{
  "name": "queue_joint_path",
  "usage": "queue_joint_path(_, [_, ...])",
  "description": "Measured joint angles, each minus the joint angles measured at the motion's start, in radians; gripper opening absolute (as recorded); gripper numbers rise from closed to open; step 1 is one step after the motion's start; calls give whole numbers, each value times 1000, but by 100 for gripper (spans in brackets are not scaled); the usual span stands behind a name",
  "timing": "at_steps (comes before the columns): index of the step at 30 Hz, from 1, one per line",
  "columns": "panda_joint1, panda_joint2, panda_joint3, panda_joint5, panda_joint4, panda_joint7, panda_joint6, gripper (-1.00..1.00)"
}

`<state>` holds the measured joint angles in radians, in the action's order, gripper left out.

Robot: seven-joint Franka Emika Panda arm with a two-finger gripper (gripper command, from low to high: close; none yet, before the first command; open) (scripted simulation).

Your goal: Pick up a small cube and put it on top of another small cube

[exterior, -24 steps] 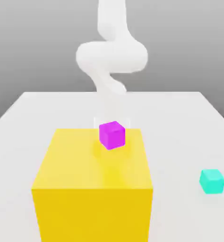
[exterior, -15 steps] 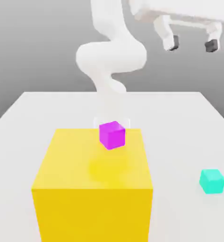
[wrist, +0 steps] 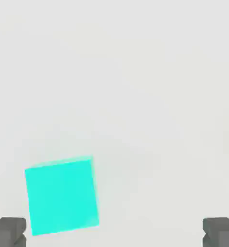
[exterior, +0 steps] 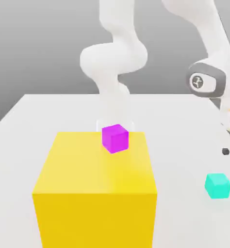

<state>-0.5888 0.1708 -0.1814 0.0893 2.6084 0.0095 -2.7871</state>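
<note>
The teal cube (exterior: 218, 186) rests on the white table (exterior: 180, 126) at the lower right of the exterior view, well apart from the yellow block (exterior: 95, 193) that fills the lower centre of that frame. The magenta cube (exterior: 115, 138) sits on top of the yellow block, near its far edge, and that is where the teal cube must end up. I judge the teal cube to be a rigid, light body with flat, smooth faces and sharp edges: it should not deform under pressure, but the plain faces offer little friction, so a squeeze that is off centre could twist it out. The correct hold is on two opposite vertical faces, at mid height, with my pads flat against them. In the hand view the cube (wrist: 62, 195) lies slightly rotated against the line between my fingertips (wrist: 7, 231), so I judge that a small wrist turn is needed before closing. My gripper (wrist: 114, 232) is spread to full width, it holds nothing and touches nothing. The cube lies toward one finger, not midway between the two, so I must also centre over it before I descend.
</note>
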Motion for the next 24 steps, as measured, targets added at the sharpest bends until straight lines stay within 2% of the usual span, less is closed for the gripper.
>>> queue_joint_path(4, [-44, 145, 53, 75, -21, 43, -111, 0])
queue_joint_path(5, [-57, 177, 68, 87, -27, 52, -137, -100])
queue_joint_path(12, [-59, 183, 71, 93, -28, 57, -140, -100])
queue_joint_path(18, [-14, 6, 8, -3, -3, -18, 11, -100])
queue_joint_path(24, [28, 77, 27, -13, -201, -75, 138, -100])
